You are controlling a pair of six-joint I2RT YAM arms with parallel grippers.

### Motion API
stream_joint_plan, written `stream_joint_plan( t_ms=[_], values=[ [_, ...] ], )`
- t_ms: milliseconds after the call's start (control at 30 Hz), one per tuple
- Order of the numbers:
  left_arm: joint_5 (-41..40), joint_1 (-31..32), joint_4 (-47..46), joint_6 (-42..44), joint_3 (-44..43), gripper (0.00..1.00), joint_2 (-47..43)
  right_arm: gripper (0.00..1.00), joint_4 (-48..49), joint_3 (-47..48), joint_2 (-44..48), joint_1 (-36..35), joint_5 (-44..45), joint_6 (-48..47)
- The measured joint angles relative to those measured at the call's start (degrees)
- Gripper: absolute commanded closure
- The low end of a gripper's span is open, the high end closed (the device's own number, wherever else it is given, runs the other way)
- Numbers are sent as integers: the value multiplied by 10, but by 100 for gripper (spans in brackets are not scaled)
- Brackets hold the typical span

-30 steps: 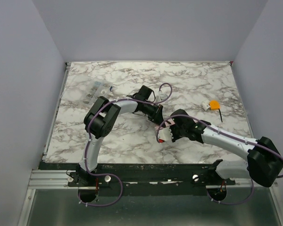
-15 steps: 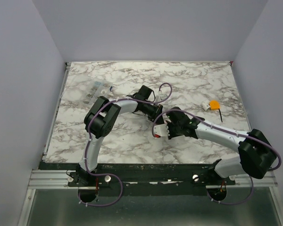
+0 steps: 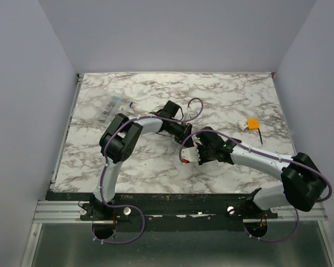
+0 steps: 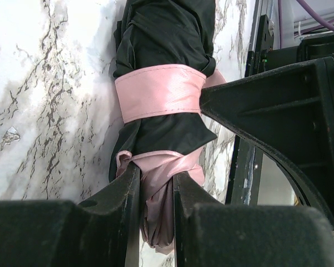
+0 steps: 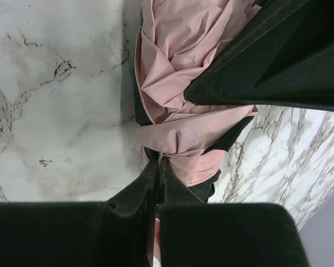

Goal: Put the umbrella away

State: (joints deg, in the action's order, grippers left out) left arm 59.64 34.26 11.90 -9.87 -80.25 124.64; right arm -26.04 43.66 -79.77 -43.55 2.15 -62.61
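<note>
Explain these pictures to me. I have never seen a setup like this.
Two robot arms are bolted at the near edge of a marble table. The overhead picture looks down from above and behind them; the other two come from cameras on each wrist. On the table lie a small orange object, a clear packet and the folded umbrella. The left gripper is clamped on its pink fabric. The right gripper is shut, its tips at the pink strap; whether they pinch it is unclear.
</note>
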Motion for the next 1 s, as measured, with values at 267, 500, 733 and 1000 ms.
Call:
stream_joint_plan(
  t_ms=[267,500,733,1000],
  values=[
    [0,0,1,2,0,100,0,76,-4,-2,0,0,0,1],
    [0,-1,6,4,-4,100,1,62,-15,-1,-3,-3,0,3],
    [0,-1,10,5,-7,100,2,54,-31,4,-6,-3,-6,4],
    [0,-1,12,7,-7,100,2,51,-91,51,-31,38,-75,7]
  ],
)
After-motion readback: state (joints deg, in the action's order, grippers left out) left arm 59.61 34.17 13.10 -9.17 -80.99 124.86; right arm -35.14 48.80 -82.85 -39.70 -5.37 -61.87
